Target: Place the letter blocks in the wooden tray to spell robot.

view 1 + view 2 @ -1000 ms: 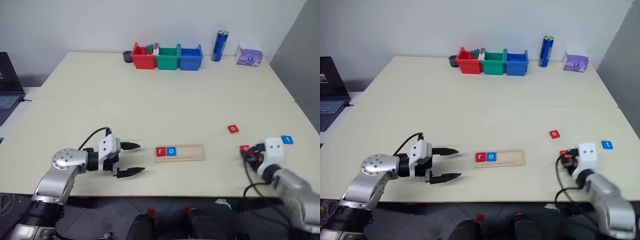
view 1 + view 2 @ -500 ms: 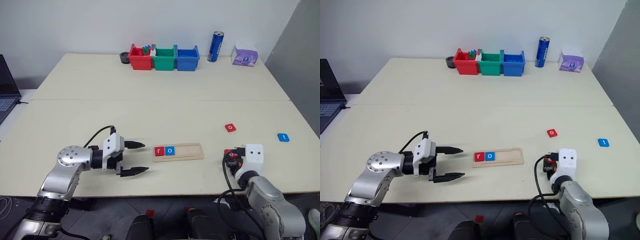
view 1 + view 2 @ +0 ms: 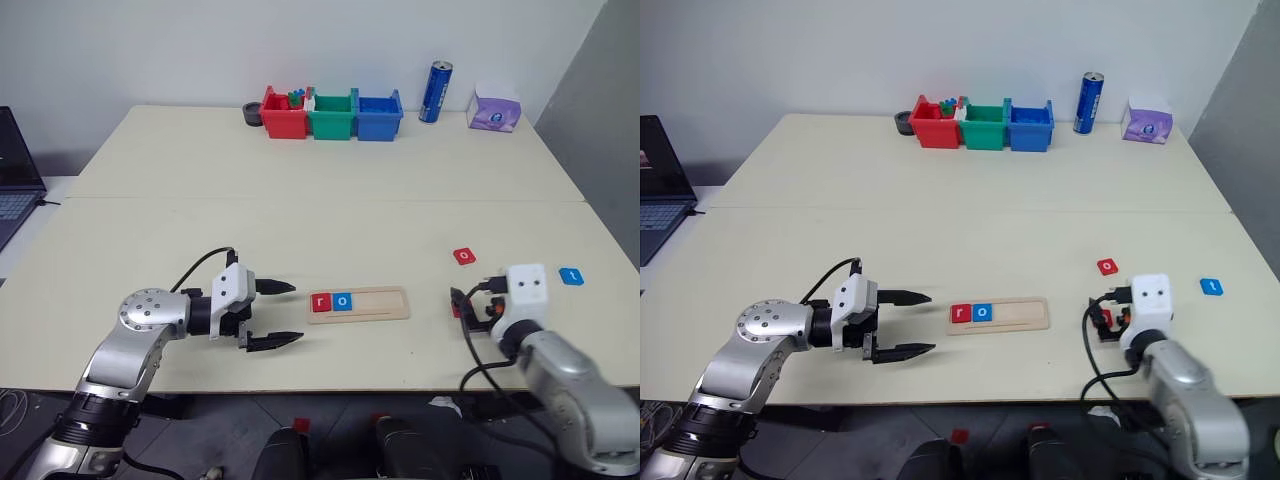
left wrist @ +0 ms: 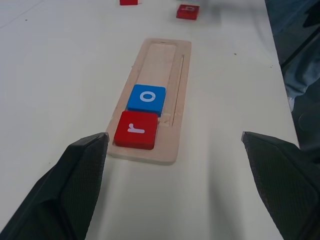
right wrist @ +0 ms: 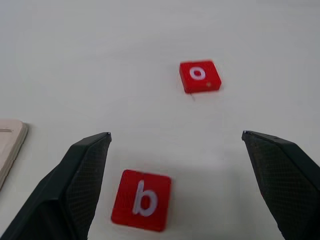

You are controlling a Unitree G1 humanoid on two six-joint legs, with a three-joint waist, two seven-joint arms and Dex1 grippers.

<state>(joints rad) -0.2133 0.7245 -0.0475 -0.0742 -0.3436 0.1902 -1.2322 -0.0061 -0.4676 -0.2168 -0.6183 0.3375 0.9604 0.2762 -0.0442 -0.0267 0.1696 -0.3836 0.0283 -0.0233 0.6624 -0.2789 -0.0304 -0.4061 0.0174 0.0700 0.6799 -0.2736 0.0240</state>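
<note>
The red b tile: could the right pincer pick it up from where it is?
Probably yes. The right pincer is open, and the red b tile lies flat on the table between its fingers, with nothing lying in between. The red o tile sits farther off.

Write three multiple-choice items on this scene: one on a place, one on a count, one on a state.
1. Where does the red b block lie?
A. in the wooden tray
B. on the table
C. in a bin

2. How many letter blocks sit in the wooden tray?
A. two
B. three
C. five

3. How is the right gripper?
A. shut on the b
B. shut, holding nothing
C. open

Key: B, it lies on bare tabletop between the fingers; A, only the r and the blue o; C, fingers stand wide apart.
</note>
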